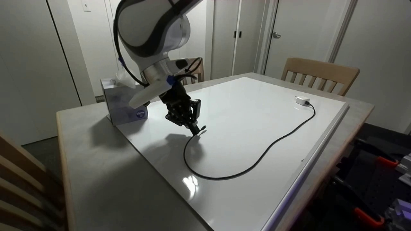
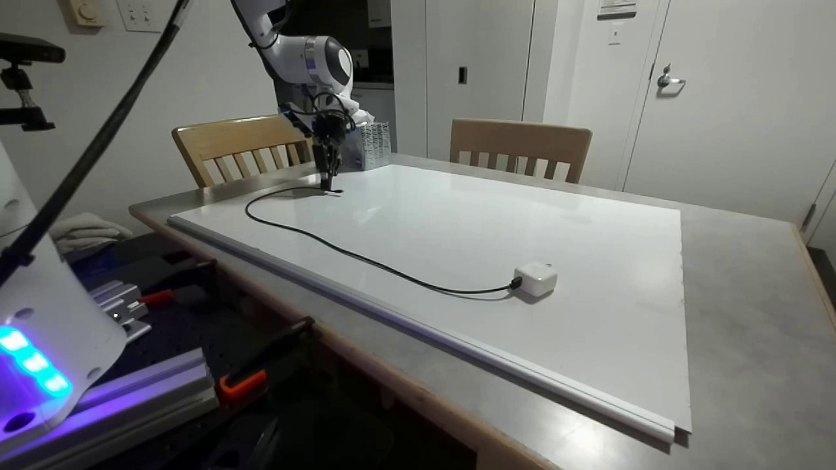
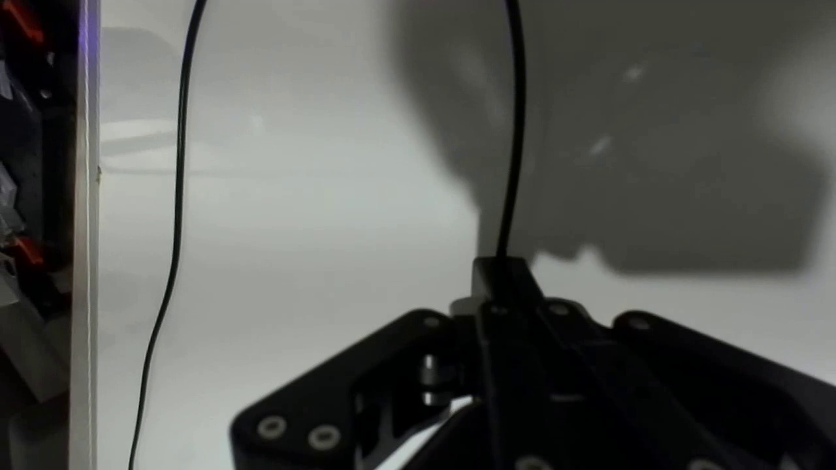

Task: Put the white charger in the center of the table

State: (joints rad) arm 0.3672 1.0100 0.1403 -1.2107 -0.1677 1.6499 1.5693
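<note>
The white charger (image 1: 301,100) is a small white block lying on the glossy white panel of the table (image 1: 93,173). It also shows in an exterior view (image 2: 537,279), near one end of the panel. Its black cord (image 1: 268,150) curves across the panel to my gripper (image 1: 195,131), at the far end from the block. My gripper (image 2: 326,186) is shut on the cord near its free plug end, with the fingertips at or just above the panel. In the wrist view the cord (image 3: 516,130) runs into the closed fingertips (image 3: 501,264). The white block is out of the wrist view.
A bluish tissue box (image 1: 125,102) with white tissue stands close beside the arm at the panel's corner; it also shows in an exterior view (image 2: 375,145). A raised rail (image 2: 457,336) runs along one panel edge. Wooden chairs (image 1: 321,72) stand around the table.
</note>
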